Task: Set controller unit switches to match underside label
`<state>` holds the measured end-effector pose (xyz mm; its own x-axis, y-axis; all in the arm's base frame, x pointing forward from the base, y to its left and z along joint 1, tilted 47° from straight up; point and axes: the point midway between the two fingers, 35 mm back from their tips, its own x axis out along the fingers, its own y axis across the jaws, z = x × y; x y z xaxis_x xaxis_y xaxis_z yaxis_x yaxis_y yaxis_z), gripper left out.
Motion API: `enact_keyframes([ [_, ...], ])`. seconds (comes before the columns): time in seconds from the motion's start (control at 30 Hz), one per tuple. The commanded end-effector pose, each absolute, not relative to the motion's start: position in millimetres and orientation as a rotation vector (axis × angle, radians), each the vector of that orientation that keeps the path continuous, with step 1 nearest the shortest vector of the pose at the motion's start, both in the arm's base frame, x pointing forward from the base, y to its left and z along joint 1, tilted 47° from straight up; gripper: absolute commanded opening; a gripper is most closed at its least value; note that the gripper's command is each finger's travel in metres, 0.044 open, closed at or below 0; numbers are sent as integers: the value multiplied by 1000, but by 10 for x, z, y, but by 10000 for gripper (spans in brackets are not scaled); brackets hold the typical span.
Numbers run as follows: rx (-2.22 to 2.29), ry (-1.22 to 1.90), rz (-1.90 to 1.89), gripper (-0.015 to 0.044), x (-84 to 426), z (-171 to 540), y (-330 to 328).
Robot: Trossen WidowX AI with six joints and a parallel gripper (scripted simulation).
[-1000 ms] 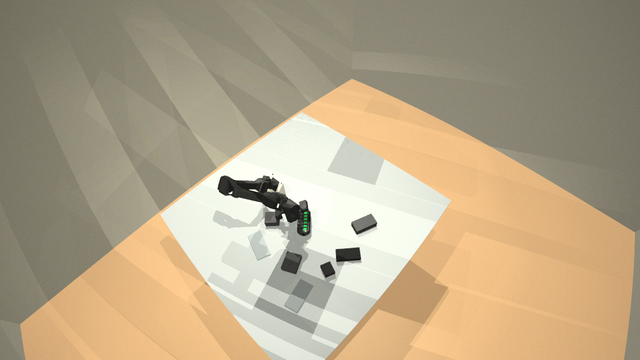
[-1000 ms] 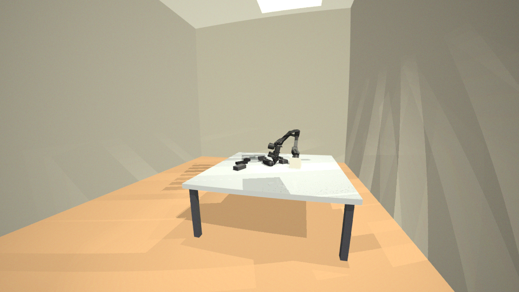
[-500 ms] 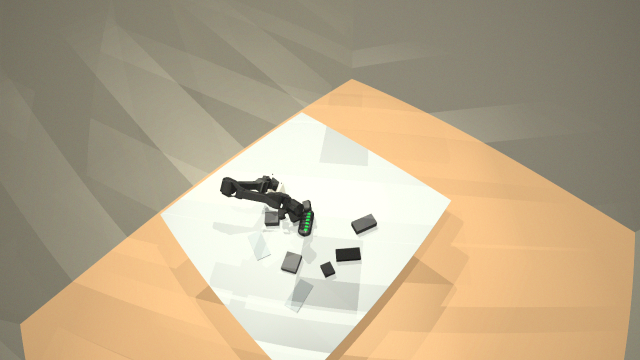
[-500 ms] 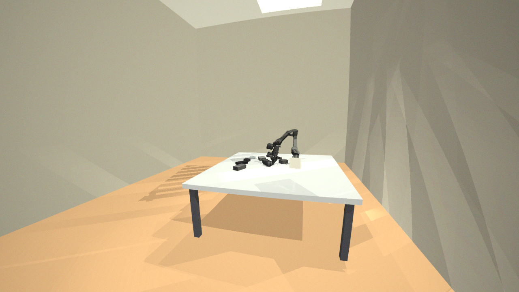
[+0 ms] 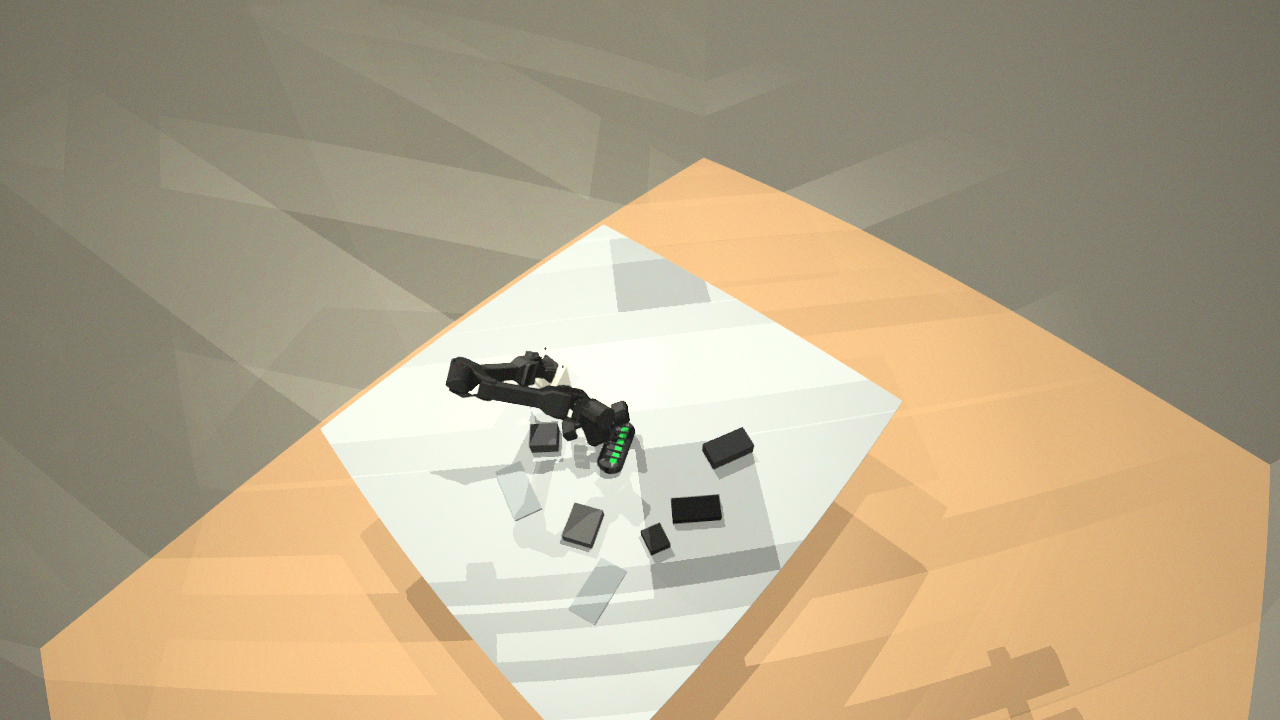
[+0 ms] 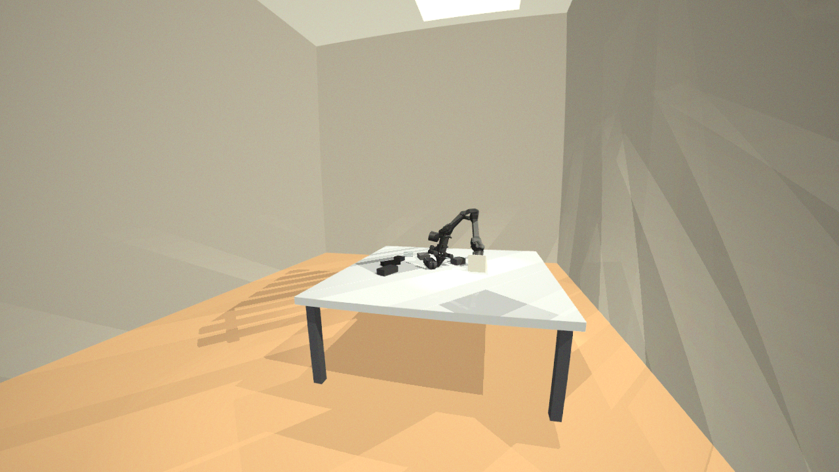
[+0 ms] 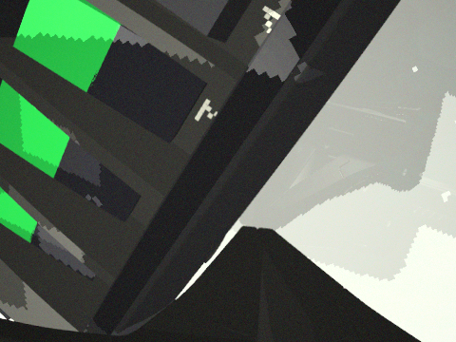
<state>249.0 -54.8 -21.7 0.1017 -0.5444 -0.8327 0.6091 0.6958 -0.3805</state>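
Tool (image 5: 609,436) (image 6: 438,263) (image 7: 254,242) closed, nothing gripped, against or just beside the controller unit (image 5: 616,450) (image 6: 430,263) (image 7: 173,190) on the counter (image 5: 662,358) (image 6: 422,293); arm (image 5: 523,396) (image 6: 455,225) overhead. Nearby, a squarish dark block (image 5: 544,437) (image 6: 457,260); farther out, a grey block (image 5: 581,525) (image 6: 423,255).

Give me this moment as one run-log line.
gripper: shut, close beside unit | controller unit: green switch ends visible, tilt unclear | contact: unclear | underside label: unseen

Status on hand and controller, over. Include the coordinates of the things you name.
Hand (image 5: 605,431) (image 6: 439,262) (image 7: 254,242) shut, close against controller unit (image 5: 617,447) (image 6: 430,263) (image 7: 142,102). Unit's switches in view, label hidden; flat or tipped, can't tell. Dark block (image 5: 544,436) (image 6: 457,260) nearby.
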Motion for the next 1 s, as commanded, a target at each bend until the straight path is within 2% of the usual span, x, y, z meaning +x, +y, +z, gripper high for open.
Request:
enact_keyframes([
  [0.0,69,1194,-857,0,2550,-248,-535],
  [0.23,70,1193,-856,0,2621,-275,-517],
  [0.6,68,1197,-857,0,2078,476,-433],
  [0.97,43,1208,-886,0,2215,532,-423],
])
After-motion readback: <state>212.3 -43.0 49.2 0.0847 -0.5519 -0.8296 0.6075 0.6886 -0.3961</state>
